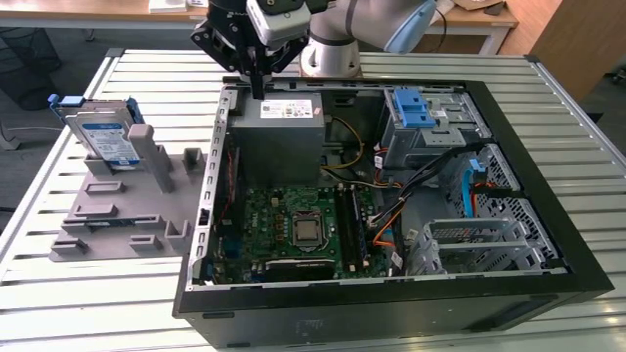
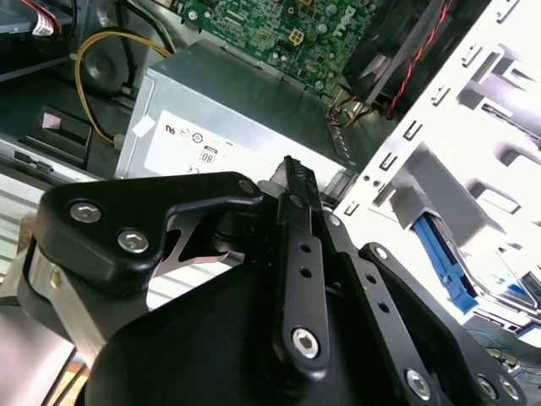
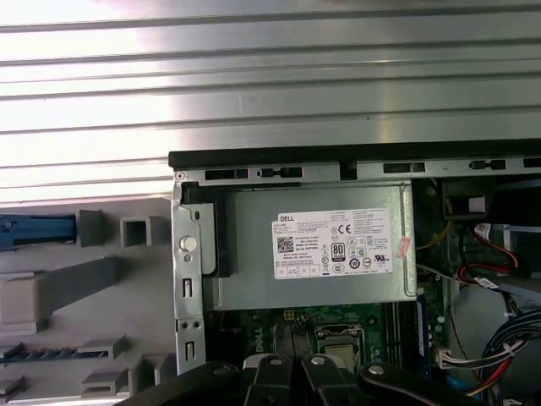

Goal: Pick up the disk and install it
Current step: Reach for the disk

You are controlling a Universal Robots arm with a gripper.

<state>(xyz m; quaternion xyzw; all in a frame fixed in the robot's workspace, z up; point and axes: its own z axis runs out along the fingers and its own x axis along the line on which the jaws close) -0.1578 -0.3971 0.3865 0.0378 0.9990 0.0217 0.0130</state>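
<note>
The disk is a silver drive with a white-and-blue label and a blue frame. It stands on edge in a grey holder on the exterior view's left, outside the open computer case. In the first wrist view its blue edge shows beside the case wall. My gripper hangs over the case's back wall, just above the grey power-supply box, well to the right of the disk. Its fingers are pressed together with nothing between them.
Inside the case lie the green motherboard, loose cables, a drive bay with a blue latch and a metal cage. The case and holder rest on a slatted metal table.
</note>
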